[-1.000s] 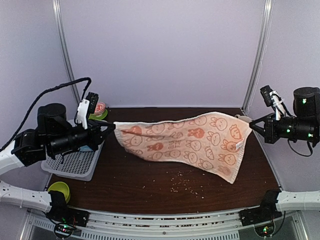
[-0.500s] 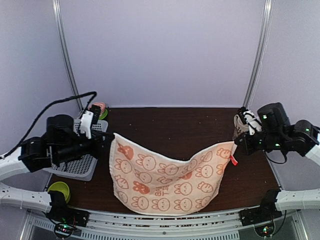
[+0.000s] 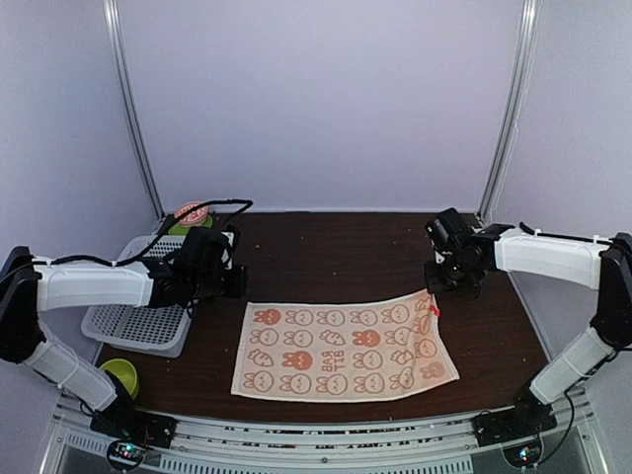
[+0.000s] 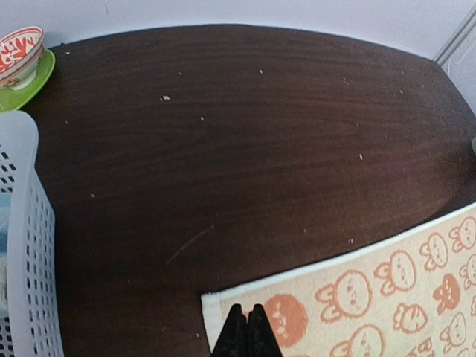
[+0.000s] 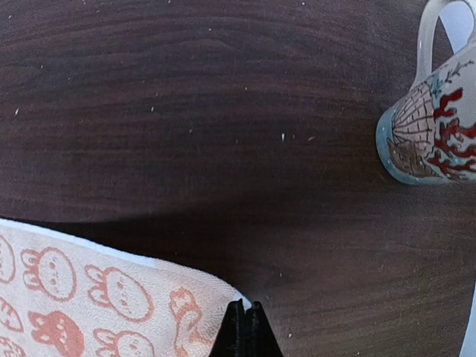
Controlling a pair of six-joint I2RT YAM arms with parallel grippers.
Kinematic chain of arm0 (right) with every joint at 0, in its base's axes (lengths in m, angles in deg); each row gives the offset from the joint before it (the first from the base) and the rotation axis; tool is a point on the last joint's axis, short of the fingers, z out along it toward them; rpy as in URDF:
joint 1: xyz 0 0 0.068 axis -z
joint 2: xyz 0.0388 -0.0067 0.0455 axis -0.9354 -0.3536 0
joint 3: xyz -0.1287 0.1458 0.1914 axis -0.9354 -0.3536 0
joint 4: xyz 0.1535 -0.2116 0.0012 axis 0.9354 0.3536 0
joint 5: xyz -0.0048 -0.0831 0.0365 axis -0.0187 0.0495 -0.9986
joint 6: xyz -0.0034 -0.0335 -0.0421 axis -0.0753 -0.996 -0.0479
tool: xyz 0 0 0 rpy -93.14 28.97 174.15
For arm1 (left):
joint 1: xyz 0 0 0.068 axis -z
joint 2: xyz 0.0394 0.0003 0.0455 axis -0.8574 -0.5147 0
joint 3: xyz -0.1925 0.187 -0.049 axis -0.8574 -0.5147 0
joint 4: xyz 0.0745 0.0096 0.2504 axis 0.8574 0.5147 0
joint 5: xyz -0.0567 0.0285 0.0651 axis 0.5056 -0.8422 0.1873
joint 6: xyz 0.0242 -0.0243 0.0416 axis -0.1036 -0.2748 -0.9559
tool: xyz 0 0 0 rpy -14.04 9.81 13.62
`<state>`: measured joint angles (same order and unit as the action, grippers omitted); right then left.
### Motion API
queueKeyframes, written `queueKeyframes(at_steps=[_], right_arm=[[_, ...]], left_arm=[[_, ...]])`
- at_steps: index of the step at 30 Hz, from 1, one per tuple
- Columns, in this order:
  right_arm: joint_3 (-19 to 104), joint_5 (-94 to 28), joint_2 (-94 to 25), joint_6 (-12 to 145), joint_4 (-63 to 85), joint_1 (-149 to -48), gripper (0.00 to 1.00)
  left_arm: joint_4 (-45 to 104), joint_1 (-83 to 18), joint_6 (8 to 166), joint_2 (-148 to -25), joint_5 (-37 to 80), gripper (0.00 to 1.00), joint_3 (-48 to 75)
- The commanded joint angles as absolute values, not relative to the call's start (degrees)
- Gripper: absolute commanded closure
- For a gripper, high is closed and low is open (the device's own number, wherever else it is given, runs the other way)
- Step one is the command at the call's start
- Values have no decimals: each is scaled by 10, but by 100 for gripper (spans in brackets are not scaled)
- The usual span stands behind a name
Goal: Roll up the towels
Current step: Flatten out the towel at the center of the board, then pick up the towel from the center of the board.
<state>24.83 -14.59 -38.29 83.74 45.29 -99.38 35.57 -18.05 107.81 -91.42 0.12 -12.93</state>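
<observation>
Left claw (image 4: 248, 311) and right claw (image 5: 245, 306) each pinch rabbit towel (image 3: 346, 348) corners; lettering (image 3: 324, 361) illegible.

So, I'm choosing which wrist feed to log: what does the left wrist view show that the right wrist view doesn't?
Only the left wrist view: a white perforated basket at its left edge, and a red-patterned bowl on a green saucer. Only the right wrist view: a mug with a red coral-like print. Both: the dark wooden table, dotted with specks, and a corner of the rabbit towel pinched in that view's own shut jaws.
</observation>
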Motion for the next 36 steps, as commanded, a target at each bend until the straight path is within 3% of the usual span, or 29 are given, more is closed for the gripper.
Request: queueKeyframes(at_steps=[1,5,8,9,13,16,17,18,19,21,27,36], right_arm=[[306,-118,-436,843,417,-967,100],[344,-152,-480,821,424,-963,100],[347,-174,-489,815,430,-963,100],[344,-179,-487,815,429,-963,100],[327,-189,-473,818,430,-963,100],[313,-196,-459,818,430,-963,100],[311,-200,-456,818,430,-963,100],[309,-202,-453,817,431,-963,100],[308,-204,-451,816,432,-963,100],[308,-206,-447,813,434,-963,100],[300,-225,-430,811,426,-963,100],[281,-244,-422,813,411,-963,100]], left_arm=[[275,-219,1087,-953,17,100,-91],[308,-240,1078,-993,62,100,-32],[420,-243,1073,-1025,70,100,32],[461,-242,1079,-1034,74,93,48],[577,-229,1135,-1054,88,50,70],[618,-212,1171,-1073,79,34,69],[624,-208,1181,-1079,72,21,68],[631,-207,1190,-1088,69,14,68],[640,-207,1196,-1099,66,12,73],[659,-207,1198,-1123,55,12,92],[675,-212,1192,-1180,63,29,132],[648,-229,1189,-1209,96,42,117]])
